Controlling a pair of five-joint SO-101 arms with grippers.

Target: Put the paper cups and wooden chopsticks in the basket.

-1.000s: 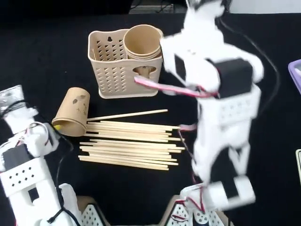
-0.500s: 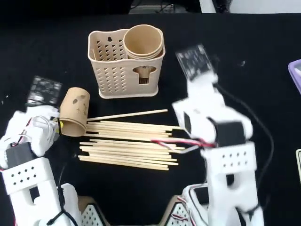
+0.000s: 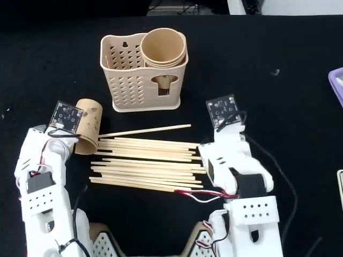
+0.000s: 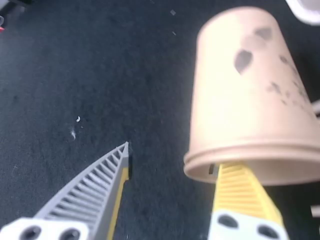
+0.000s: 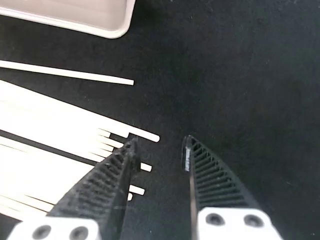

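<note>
Robotics lab bench — black-clothed table [image 3: 53, 53], paired white arms [image 3: 236, 166].

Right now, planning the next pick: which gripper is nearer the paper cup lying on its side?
Left. The left gripper sits open at the paper cup, one of its fingers at the rim. The right gripper is over the chopsticks at the pile's opposite end.

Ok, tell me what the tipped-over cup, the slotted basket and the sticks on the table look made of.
Tan tipped-over cup: likely paper, matte, with a rolled rim. Beige slotted basket: apparently moulded plastic, smooth, with even slots. Pale thin chopsticks: probably wood or bamboo, bare and unvarnished.
</note>
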